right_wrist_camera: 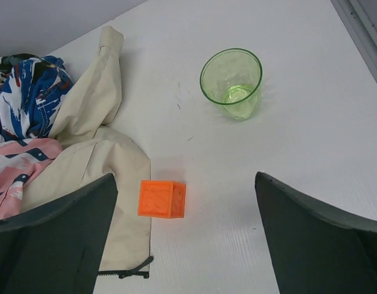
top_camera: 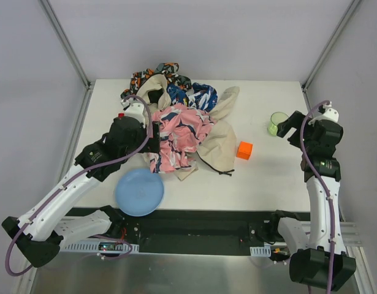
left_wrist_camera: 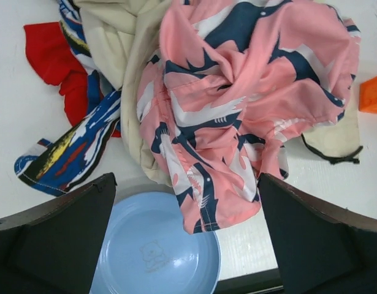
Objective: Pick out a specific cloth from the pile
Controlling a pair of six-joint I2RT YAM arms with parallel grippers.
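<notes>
The plain red cloth (left_wrist_camera: pixel 52 54) lies flat on the table at the pile's left edge, partly under a beige cloth (left_wrist_camera: pixel 118 37) and a blue-and-white printed strip (left_wrist_camera: pixel 68 153). In the top view my left arm covers it. The pile (top_camera: pixel 182 125) is heaped at mid-table, with the pink printed cloth (left_wrist_camera: pixel 237 110) on top. My left gripper (left_wrist_camera: pixel 185 245) is open and empty, hovering over the pink cloth's lower edge and the blue plate (left_wrist_camera: pixel 133 239). It sits at the pile's left side in the top view (top_camera: pixel 156 139). My right gripper (right_wrist_camera: pixel 185 245) is open and empty, above bare table at the right (top_camera: pixel 285 125).
The blue plate (top_camera: pixel 139 191) sits near the front edge, below the pile. An orange cube (top_camera: pixel 244 150) stands right of the pile, beside the beige cloth (right_wrist_camera: pixel 84 177). A green transparent cup (right_wrist_camera: pixel 232 82) stands upright at the right. Walls enclose the table's sides and back.
</notes>
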